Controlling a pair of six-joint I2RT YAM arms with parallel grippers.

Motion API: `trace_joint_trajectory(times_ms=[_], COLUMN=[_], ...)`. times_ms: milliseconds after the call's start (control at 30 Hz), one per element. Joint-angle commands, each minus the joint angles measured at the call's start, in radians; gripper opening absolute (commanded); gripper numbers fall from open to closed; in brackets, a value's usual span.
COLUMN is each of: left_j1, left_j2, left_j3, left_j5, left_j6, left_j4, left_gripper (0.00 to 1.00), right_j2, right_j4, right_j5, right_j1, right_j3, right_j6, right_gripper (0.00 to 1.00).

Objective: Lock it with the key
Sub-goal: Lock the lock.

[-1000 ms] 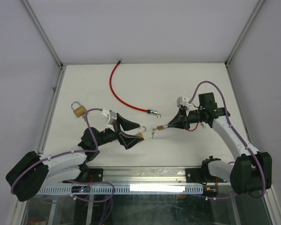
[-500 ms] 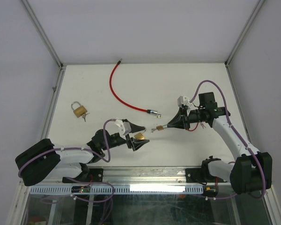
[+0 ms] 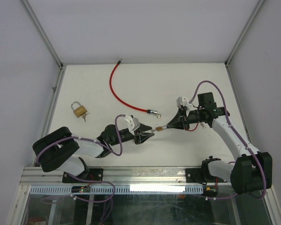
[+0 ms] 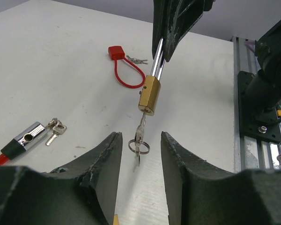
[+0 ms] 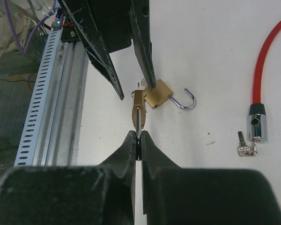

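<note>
Key (image 4: 141, 127) in padlock (image 4: 150, 95) dangles btwn L gripper (image 4: 140, 137) tips.

The white table (image 3: 187, 84) carries a red cable (image 3: 116, 89) with keys (image 5: 244, 149), a brass padlock (image 3: 78, 109) at left, and an open padlock (image 5: 158, 97) near the front.

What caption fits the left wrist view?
Right gripper holds a padlock by its shackle; left gripper flanks the dangling key.

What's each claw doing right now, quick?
Left claw: open, straddling the key, not gripping it.
Right claw: closed on the shackle of the brass padlock the key hangs from.
</note>
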Motion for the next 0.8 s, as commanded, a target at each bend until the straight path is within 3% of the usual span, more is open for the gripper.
trace_joint_trajectory(times_ms=[0,333,433,767], left_j1=[-0.001,-0.001,-0.001,-0.001], left_j2=[0.025,0.066,0.076,0.052], left_j3=[0.047,0.093,0.094,0.083], left_j5=[0.012,0.064,0.064,0.060], left_j6=[-0.011,-0.053,-0.065,-0.063], left_j4=[0.052,0.035,0.033,-0.004], left_gripper=[0.37,0.31,0.24,0.23], right_j2=[-0.010,-0.008,-0.009,-0.011], right_j4=[0.003,0.003,0.002,0.000], right_j5=[-0.040,-0.034,-0.034,-0.032], right_j1=[0.008,0.019,0.019,0.020], right_j3=[0.039,0.037,0.038,0.037], right_j6=[-0.018,-0.027,-0.027,-0.028], right_gripper=[0.00,0.00,0.00,0.00])
